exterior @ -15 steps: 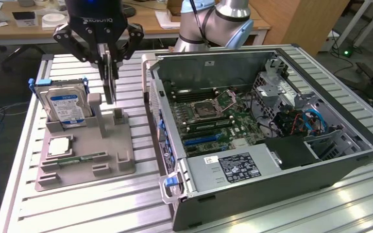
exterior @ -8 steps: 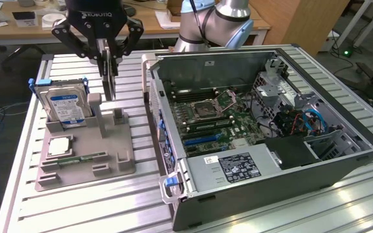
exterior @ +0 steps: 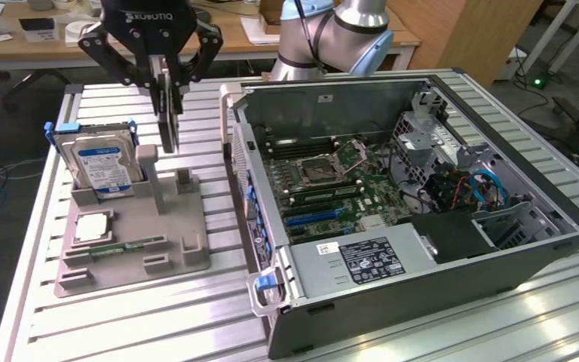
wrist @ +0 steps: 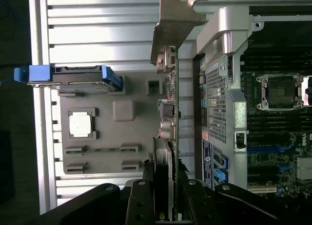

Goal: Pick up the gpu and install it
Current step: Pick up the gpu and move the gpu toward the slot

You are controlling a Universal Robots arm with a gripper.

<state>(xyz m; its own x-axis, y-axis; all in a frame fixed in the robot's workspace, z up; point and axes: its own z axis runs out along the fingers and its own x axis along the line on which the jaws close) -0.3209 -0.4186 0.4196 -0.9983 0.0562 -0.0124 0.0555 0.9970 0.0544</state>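
Note:
The gpu [exterior: 169,117] hangs on edge, a thin dark card held upright, with my gripper [exterior: 169,79] shut on its upper part. It is lifted a little above the grey fixture [exterior: 174,245], over the post it stood by. In the wrist view the gpu [wrist: 169,113] runs edge-on out from between my fingers [wrist: 141,200], and its silvery bracket [wrist: 173,25] is at the far end. The open computer case [exterior: 390,196] stands to the exterior view's right of the card, with its motherboard [exterior: 335,188] and a blue slot [exterior: 315,217] exposed.
On the grey fixture stand a silver hard drive [exterior: 103,166] with a blue label, a processor chip [exterior: 90,226] and a green memory stick [exterior: 124,247]. The case's side wall [wrist: 219,88] lies close beside the card. Slatted metal table [exterior: 148,324] all around.

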